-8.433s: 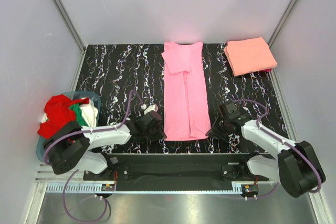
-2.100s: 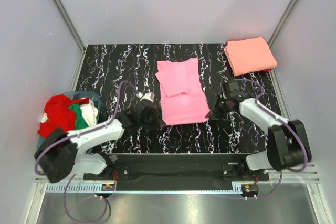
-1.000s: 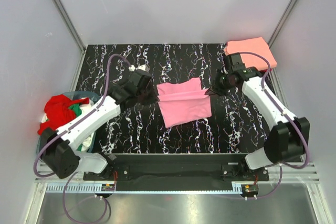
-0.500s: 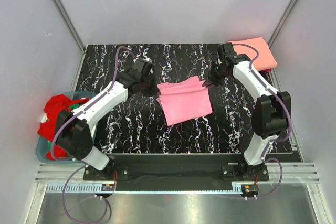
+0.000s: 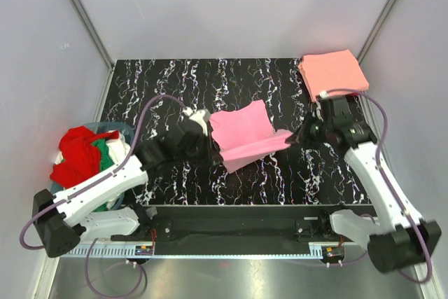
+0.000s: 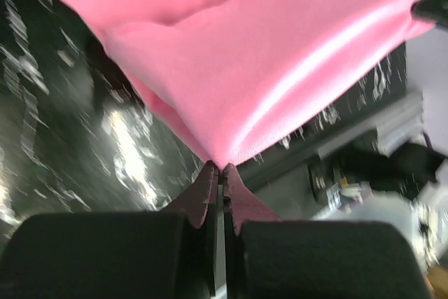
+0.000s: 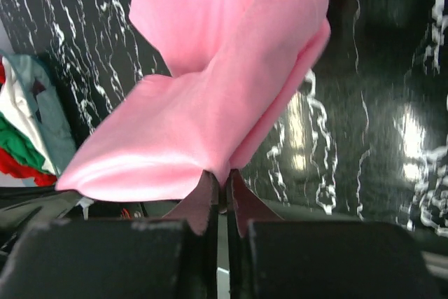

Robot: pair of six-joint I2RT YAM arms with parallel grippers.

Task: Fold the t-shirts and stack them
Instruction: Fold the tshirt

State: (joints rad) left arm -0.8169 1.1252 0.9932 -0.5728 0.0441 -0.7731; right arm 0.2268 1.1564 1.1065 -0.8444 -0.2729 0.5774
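Note:
The pink t-shirt (image 5: pixel 245 134), folded several times, hangs lifted above the middle of the black marbled table (image 5: pixel 168 89). My left gripper (image 5: pixel 208 146) is shut on its near-left corner, where the cloth (image 6: pixel 266 68) pinches into the jaws (image 6: pixel 221 170). My right gripper (image 5: pixel 294 138) is shut on the right corner, the cloth (image 7: pixel 210 96) bunching at the fingertips (image 7: pixel 224 176). A folded salmon-orange t-shirt (image 5: pixel 332 73) lies at the far right corner. Red, green and white t-shirts (image 5: pixel 87 152) are heaped in the basket at the left.
The round blue-grey basket (image 5: pixel 59 197) sits off the table's left edge by the left arm's base. White walls enclose the table on three sides. A black rail (image 5: pixel 238 225) runs along the near edge.
Both arms have risen with the pink t-shirt, lifting it off the table. The right gripper moved closer to the salmon-orange stack.

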